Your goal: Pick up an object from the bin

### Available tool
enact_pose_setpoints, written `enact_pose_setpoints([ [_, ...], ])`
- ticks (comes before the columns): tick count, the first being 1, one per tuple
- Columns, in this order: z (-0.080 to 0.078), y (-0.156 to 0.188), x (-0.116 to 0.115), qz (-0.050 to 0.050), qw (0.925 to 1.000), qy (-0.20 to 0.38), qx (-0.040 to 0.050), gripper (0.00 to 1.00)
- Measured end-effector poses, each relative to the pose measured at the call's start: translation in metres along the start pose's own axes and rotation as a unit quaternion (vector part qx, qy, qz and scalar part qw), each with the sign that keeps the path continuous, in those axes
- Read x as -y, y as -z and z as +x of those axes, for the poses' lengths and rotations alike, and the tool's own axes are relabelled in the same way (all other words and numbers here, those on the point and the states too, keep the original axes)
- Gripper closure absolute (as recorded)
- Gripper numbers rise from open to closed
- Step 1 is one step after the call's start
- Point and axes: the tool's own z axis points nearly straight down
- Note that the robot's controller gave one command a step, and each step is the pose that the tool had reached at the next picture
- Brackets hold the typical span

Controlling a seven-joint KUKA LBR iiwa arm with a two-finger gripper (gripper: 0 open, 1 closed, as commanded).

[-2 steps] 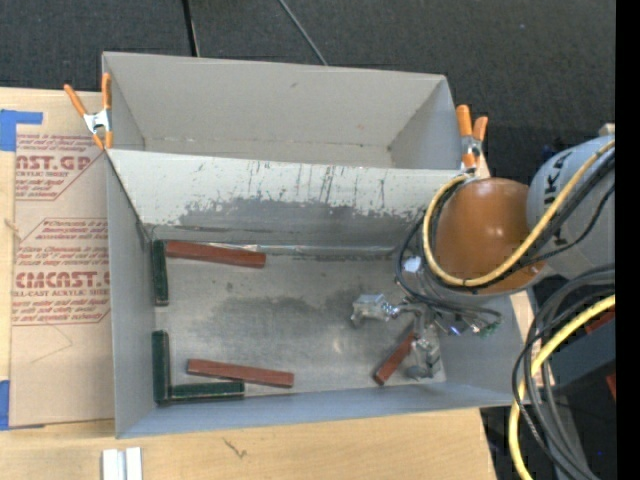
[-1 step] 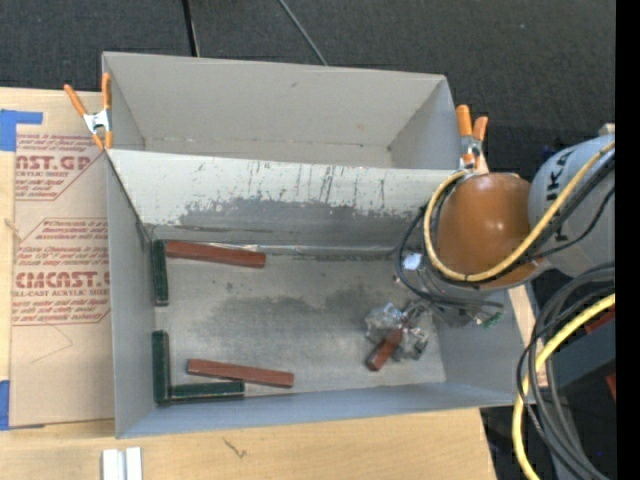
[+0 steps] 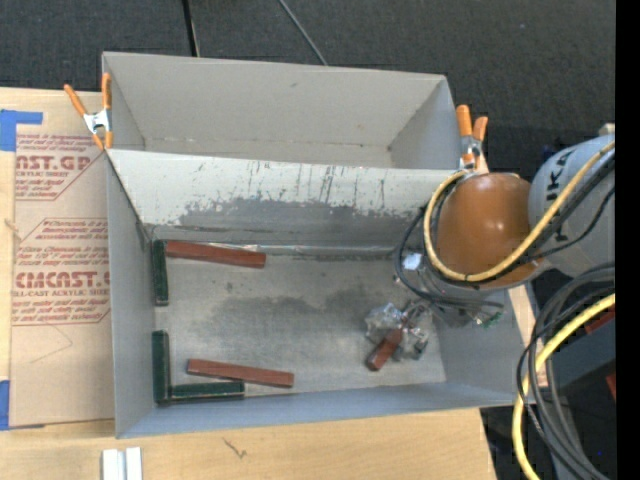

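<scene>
Block of reddish-brown colour [image 3: 380,354], short, is seen at the lower right of the bin [image 3: 280,118], just beneath the gripper [image 3: 402,330]. Whether the gripper is open or closed cannot be told. For a sound lift, the block should be centred first. Black lettering on the white arm [image 3: 565,183] is crossed by cables and unreadable.

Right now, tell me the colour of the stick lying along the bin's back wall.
The stick is reddish brown, clearest in the camera view.
</scene>
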Motion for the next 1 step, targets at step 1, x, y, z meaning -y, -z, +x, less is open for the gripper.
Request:
enact_pose_setpoints([
  [1, 0.0005, 0.0034, -0.0011, -0.001, 1.0, 0.0, -0.0012, 1.0],
])
